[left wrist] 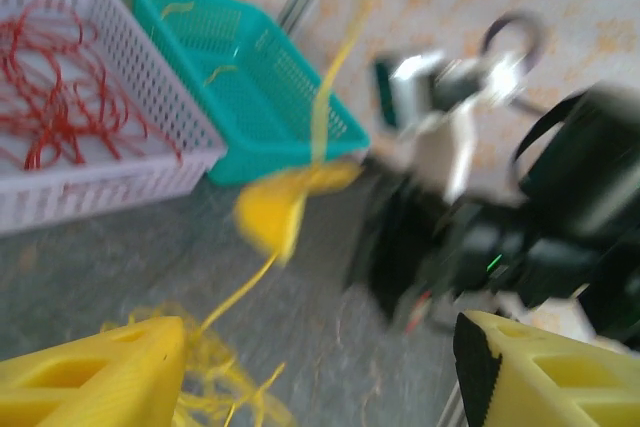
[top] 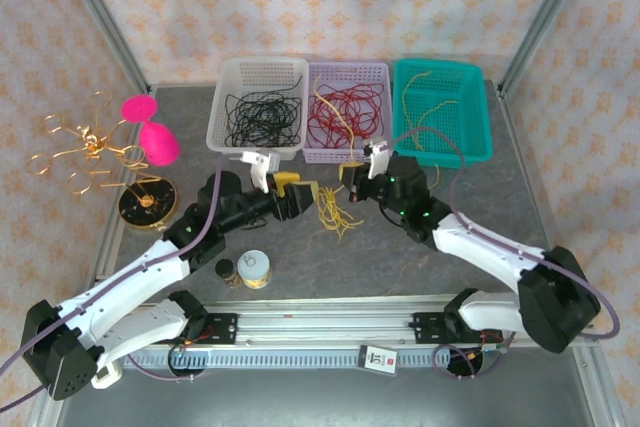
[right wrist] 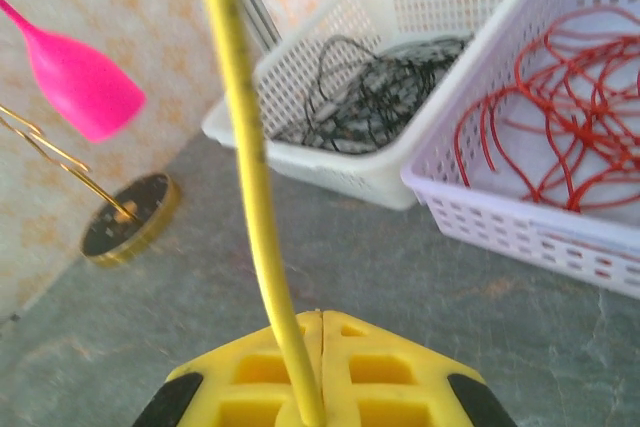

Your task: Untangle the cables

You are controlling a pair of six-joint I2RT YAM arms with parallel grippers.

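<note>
Right gripper [right wrist: 322, 319] jaws clenched on one yellow strand of the cables [top: 335, 209]; rest of the bundle lies mid-tabletop [top: 400, 257], at 6 o'clock of the lilac basket [top: 345, 154]. Left gripper [left wrist: 320, 347] jaws released, wide apart, at bundle's 9 o'clock

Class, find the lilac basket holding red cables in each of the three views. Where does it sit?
Top external: lilac basket at top centre.
Left wrist: basket at upper left.
Right wrist: basket at the right side.
Shared landmark: grey tabletop beneath it.
</note>
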